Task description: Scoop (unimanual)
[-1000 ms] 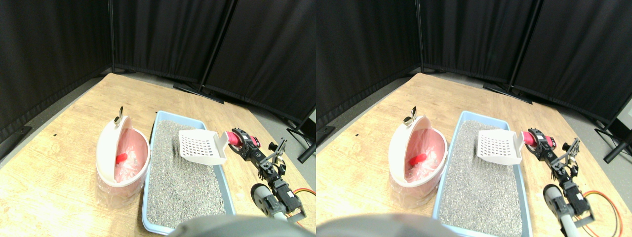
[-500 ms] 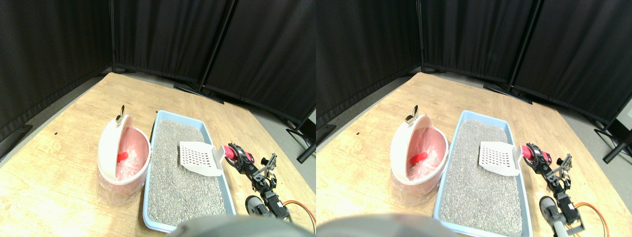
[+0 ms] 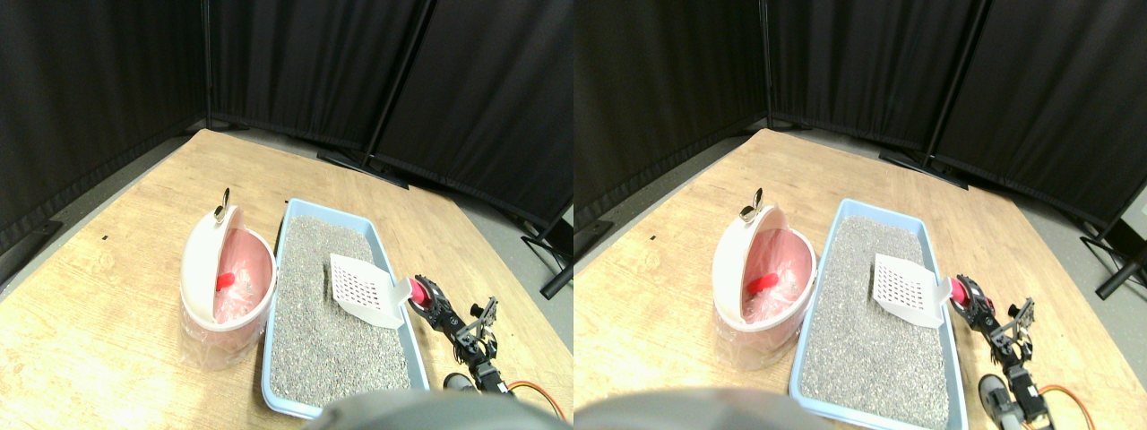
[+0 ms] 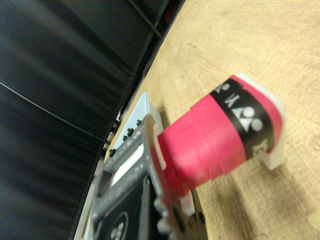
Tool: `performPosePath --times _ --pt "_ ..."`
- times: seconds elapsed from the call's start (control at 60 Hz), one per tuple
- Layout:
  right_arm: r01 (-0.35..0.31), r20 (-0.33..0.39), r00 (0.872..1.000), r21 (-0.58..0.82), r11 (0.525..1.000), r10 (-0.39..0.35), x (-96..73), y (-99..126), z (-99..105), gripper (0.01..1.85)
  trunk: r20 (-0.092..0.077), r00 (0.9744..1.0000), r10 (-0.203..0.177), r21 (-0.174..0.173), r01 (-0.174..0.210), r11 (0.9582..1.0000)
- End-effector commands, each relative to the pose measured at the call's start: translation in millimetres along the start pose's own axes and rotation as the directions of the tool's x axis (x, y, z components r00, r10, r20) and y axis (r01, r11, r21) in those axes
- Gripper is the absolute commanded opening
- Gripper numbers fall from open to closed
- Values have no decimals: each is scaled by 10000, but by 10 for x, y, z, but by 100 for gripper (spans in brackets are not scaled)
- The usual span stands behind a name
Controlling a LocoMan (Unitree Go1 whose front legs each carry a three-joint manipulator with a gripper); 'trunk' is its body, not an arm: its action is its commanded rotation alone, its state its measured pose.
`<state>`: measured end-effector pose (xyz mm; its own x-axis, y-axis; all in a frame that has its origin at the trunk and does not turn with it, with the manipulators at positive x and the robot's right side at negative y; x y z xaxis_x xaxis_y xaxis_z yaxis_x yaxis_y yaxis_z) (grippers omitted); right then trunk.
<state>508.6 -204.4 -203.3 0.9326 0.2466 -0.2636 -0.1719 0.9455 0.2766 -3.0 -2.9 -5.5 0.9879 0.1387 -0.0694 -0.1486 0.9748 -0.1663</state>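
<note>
Clenched on the pink wrapped handle (image 3: 418,289), my end effector (image 3: 430,302) holds the white scoop (image 3: 363,289) low over the grey litter (image 3: 327,331) in the blue tray (image 3: 408,336); I judge it light and stiff; the taped handle gives grip.

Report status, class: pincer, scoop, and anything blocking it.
Right pincer clamped on scoop's red handle. White scoop low over grey litter in blue tray. Pink bin alongside. Path clear.
</note>
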Motion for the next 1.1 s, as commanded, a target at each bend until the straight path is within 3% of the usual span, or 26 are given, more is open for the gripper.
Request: performPosePath --times 0.017,0.083,0.3,0.317,0.35,0.383,0.4,0.45,0.55,0.633,0.85,0.867,0.95,1.1 --pt "-349 -3 9994 80 9994 349 10 14 -87 5 -163 9997 160 -141 -162 9998" --pt "-418 -206 9989 60 9991 419 20 6 -147 5 -177 9997 179 -158 -182 9997" --pt "298 -726 9969 -20 9996 -298 51 -48 -217 5 -197 9997 166 -140 -169 9998" --pt "658 -957 9931 -302 9974 -684 45 -39 -202 10 -196 9997 160 -153 -163 9998" --pt "1034 -1378 9845 -436 9937 -1085 19 -15 -162 41 -201 9997 156 -142 -158 9998" --pt "1189 -1563 9800 -357 9923 -1230 8 -7 -144 60 -185 9997 163 -142 -165 9998" --pt "1189 -1563 9800 -357 9923 -1230 8 -7 -144 60 -185 9997 163 -142 -165 9998" --pt "1442 -1854 9725 39 9895 -1410 -32 19 -103 97 -185 9997 163 -142 -165 9998" --pt "1440 -1952 9712 246 9893 -1365 -76 55 -68 123 -185 9997 163 -142 -165 9998" --pt "1429 -2025 9698 196 9895 -1361 -119 95 -37 132 -185 9997 163 -142 -165 9998" --pt "878 -1556 9846 497 9949 -792 -244 188 78 137 -185 9997 163 -142 -165 9998" --pt "800 -1453 9869 584 9951 -708 -262 198 92 136 -278 9996 -56 51 57 10000" --pt "527 -1105 9928 571 9970 -462 -306 216 133 133 -271 9996 -109 111 112 9999" --pt "474 -101 9988 386 9981 -470 -416 236 233 108 -232 9991 -350 268 356 9990"
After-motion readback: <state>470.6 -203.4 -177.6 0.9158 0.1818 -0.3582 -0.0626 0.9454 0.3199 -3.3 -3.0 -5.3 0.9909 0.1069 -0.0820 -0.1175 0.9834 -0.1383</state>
